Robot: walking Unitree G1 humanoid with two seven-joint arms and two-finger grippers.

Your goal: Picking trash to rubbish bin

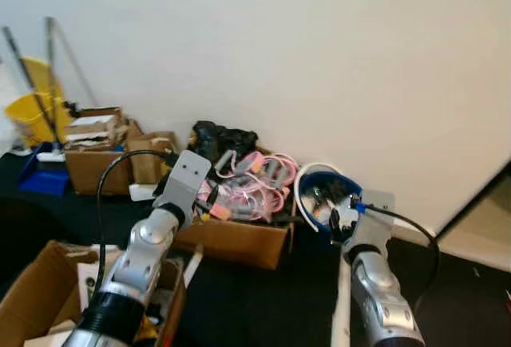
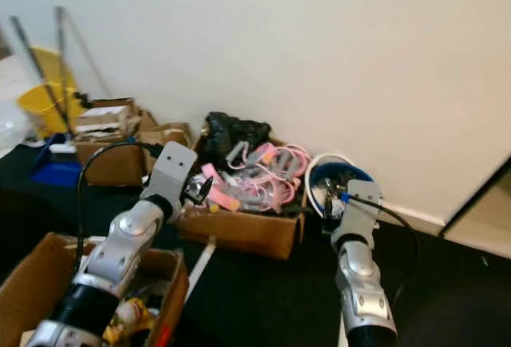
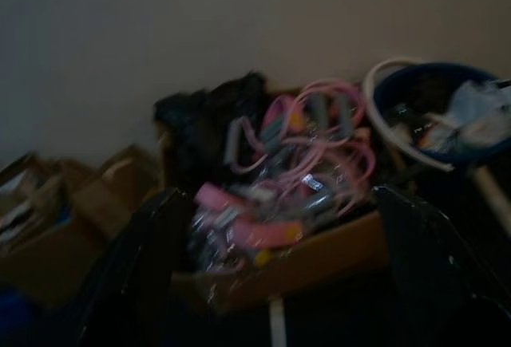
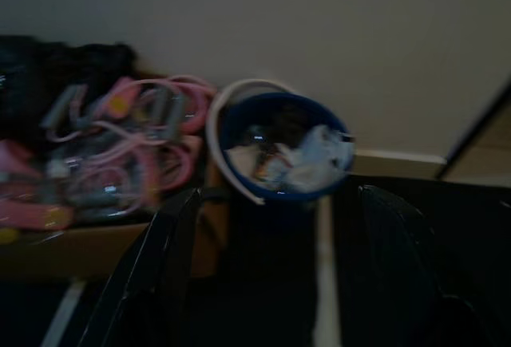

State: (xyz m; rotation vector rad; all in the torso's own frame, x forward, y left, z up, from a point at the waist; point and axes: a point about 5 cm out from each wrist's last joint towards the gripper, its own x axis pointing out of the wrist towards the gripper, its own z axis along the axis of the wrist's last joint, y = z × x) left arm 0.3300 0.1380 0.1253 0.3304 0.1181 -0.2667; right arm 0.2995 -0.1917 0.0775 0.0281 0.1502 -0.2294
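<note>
Head views: 1 blue rubbish bin sitting on floor against wall, just right of cardboard box holding pink and grey clutter. Right hand hovering short of bin, nearer arm. Left hand hanging short of box, bin lying to its right.

Left wrist: 2 fingers spread wide, holding nothing; box ahead.

Right wrist: 2 fingers parted wide, nothing between; bin dead ahead, crumpled trash inside.

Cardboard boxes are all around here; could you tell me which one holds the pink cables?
The middle cardboard box by the wall, left of the blue bin.
</note>
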